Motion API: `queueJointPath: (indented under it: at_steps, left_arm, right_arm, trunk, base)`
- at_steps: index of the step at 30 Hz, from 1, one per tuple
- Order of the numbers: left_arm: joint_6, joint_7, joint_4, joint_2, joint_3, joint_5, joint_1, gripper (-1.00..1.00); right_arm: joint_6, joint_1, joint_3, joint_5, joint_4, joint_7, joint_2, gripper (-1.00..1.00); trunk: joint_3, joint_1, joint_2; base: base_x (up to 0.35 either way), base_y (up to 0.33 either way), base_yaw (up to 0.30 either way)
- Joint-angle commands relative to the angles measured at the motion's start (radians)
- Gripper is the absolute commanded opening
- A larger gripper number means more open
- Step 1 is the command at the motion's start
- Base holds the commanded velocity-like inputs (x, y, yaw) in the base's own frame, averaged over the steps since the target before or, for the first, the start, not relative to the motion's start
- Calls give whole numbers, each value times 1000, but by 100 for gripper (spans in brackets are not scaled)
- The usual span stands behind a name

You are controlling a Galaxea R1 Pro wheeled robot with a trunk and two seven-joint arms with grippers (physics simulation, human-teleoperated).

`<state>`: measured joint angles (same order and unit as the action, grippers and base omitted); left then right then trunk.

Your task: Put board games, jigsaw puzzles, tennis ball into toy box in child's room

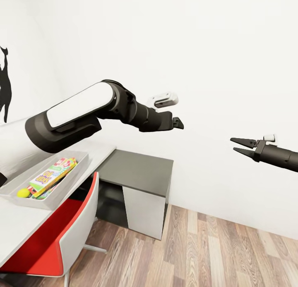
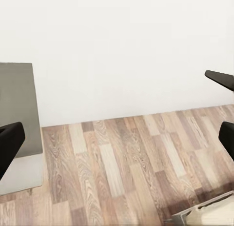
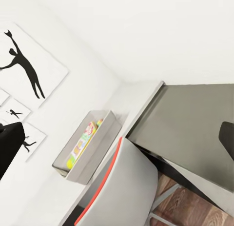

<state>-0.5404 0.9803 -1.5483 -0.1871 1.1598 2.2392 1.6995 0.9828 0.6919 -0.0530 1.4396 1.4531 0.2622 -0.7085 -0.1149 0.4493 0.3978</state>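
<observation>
Left arm [image 1: 78,113] sits closest to the head camera, raised over the table [image 1: 16,221]; left gripper [image 1: 176,122] points at the wall, fingers spread wide in its wrist view, holding nothing. Right gripper [image 1: 241,147] hangs out over the wood floor [image 1: 215,254], fingers parted, nothing between them. Toy box [image 1: 66,181] rests near the table's front edge, above the red chair [image 1: 62,237]. Inside: a board game [image 1: 51,175] with bright lettering, too blurred to read, and the tennis ball [image 1: 23,192] at the near end. Other contents hidden under the game. Grey desk [image 1: 140,171] butts against the table's far end.
</observation>
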Motion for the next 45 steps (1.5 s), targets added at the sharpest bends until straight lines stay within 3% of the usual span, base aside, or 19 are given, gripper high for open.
queueJointPath:
  at_steps: [1,24,33,39,45]
  left_arm:
    - [-3,5,-1,0,2,5,2,100]
    - [-12,5,-4,0,3,5,2,100]
    - [39,8,23,-66,-11,6,2,100]
    - [58,9,93,-146,-14,9,2,100]
    - [63,9,162,-166,-15,11,2,100]
  right_arm:
    - [4,1,-1,-10,0,10,0,100]
    - [4,1,-1,-10,0,11,0,100]
    - [2,1,-1,-11,-3,11,1,100]
    - [3,0,-1,-11,-5,11,1,100]
    - [2,0,0,-12,-6,10,1,100]
  trunk:
    - [-1,1,2]
    - [14,1,2]
    - [15,1,2]
    - [15,1,2]
    - [15,1,2]
  base:
    - [0,0,0]
    - [0,0,0]
    - [0,0,0]
    - [0,0,0]
    - [0,0,0]
